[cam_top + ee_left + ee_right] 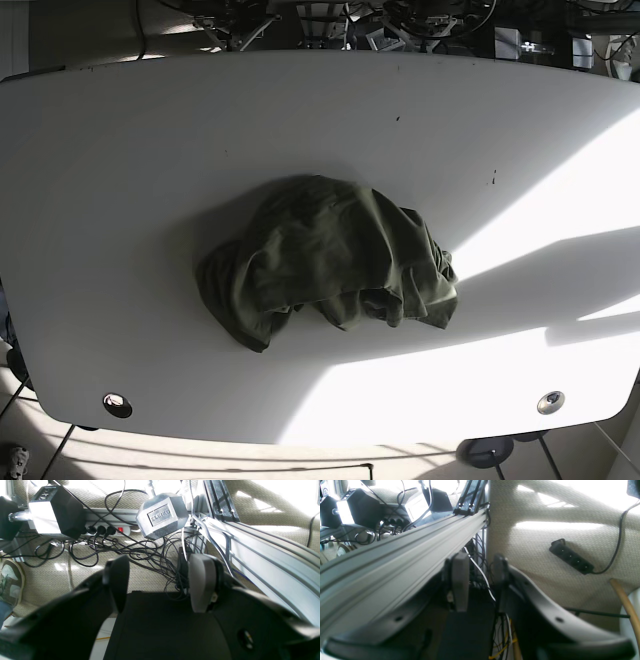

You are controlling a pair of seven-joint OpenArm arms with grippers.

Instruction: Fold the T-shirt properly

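Note:
A dark olive-green T-shirt lies crumpled in a heap in the middle of the white table in the base view. Neither arm reaches over the table in that view. In the left wrist view my left gripper is open and empty, with one black finger and one grey pad, pointing down at the carpet and cables. In the right wrist view my right gripper is open and empty beside an aluminium rail. The shirt does not show in either wrist view.
Below the left gripper lie a silver dumbbell, a power strip and tangled black cables. An aluminium frame rail runs past both grippers. A black power strip lies on the carpet. Two round fittings sit near the table's front edge.

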